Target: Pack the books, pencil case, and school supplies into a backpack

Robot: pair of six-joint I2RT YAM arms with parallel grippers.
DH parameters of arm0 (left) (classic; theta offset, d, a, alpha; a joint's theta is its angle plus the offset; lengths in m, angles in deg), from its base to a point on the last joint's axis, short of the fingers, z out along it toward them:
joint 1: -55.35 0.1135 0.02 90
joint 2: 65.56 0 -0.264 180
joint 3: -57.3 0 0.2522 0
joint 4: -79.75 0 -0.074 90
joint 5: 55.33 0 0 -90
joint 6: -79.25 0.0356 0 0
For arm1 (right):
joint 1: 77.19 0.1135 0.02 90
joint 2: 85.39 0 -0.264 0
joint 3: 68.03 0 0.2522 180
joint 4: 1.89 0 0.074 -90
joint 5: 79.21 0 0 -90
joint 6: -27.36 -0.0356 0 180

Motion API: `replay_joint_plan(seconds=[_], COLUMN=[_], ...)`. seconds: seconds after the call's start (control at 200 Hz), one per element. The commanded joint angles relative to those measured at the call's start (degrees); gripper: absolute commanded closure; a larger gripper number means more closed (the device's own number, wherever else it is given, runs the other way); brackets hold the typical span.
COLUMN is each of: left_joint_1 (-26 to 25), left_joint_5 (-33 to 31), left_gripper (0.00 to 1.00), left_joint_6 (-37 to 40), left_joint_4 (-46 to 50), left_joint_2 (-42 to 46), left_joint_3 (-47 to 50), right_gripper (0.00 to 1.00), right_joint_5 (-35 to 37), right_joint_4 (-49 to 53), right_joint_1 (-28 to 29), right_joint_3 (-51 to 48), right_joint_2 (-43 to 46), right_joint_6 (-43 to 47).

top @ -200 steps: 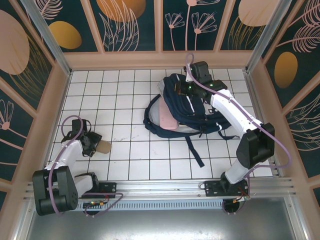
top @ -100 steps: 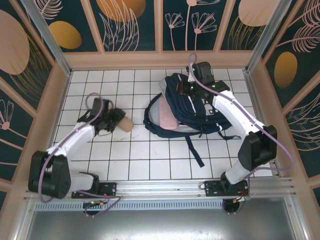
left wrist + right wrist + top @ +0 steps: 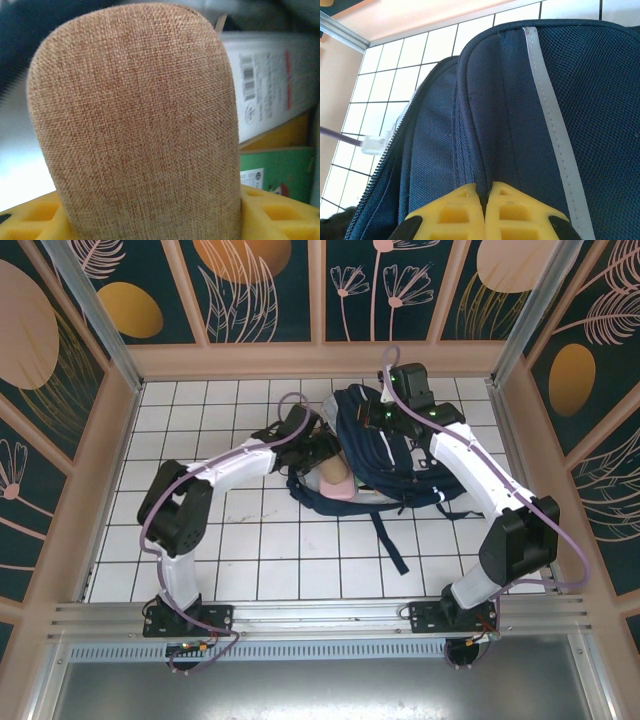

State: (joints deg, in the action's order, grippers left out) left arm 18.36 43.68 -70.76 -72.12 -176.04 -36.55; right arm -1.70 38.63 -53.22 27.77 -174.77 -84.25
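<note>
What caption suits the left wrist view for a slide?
Left gripper holds the pencil case in front of the white packet and green book.

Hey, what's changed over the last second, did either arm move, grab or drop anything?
The left hand, gripping the pencil case, swung from the near left of the table away and rightward to the opening of the backpack, with the white packet now just beyond the case. Nothing was let go. The right hand stayed pinched on the backpack fabric at its far end; the backpack hardly moved.
</note>
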Motion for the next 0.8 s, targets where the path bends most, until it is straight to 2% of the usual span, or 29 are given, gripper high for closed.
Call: replay_joint_plan(seconds=[0.0, 0.09, 0.19, 0.32, 0.49, 0.675, 0.796], left_joint_1=[-1.1, -1.9, -2.2, -2.2, -2.0, -0.8, 1.9], left_joint_5=[0.1, 0.8, 1.7, 0.1, -2.2, -5.0, -5.7], left_gripper=[0.46, 0.42, 0.32, 0.17, 0.05, 0.02, 0.02], left_joint_6=[1.0, 0.8, 0.5, 0.7, 2.1, 2.5, 2.3], left_joint_4=[2.3, 1.4, 1.3, 2.4, 5.4, 7.7, 8.2], left_joint_2=[-1.9, -2.5, -3.0, -1.3, 1.9, 8.1, 14.5], left_joint_3=[-2.4, -2.0, -2.4, -2.9, -4.0, -0.3, 4.9], right_gripper=[1.0, 1.0, 1.0, 1.0, 1.0, 1.0, 1.0], right_joint_5=[-0.5, -0.5, -0.7, -0.9, -1.0, -1.9, -3.3], right_joint_4=[-4.1, -4.2, -4.3, -4.3, -4.5, -5.0, -6.0], right_joint_1=[-0.5, -0.6, -0.6, -0.6, -0.8, -0.7, -0.4], right_joint_3=[-0.1, -0.4, -0.4, -0.6, -1.1, -2.1, -4.2], right_joint_2=[3.7, 3.7, 3.5, 3.3, 3.4, 3.6, 4.0], right_joint_6=[-1.4, -1.3, -1.2, -1.2, -1.4, -1.8, -2.7])
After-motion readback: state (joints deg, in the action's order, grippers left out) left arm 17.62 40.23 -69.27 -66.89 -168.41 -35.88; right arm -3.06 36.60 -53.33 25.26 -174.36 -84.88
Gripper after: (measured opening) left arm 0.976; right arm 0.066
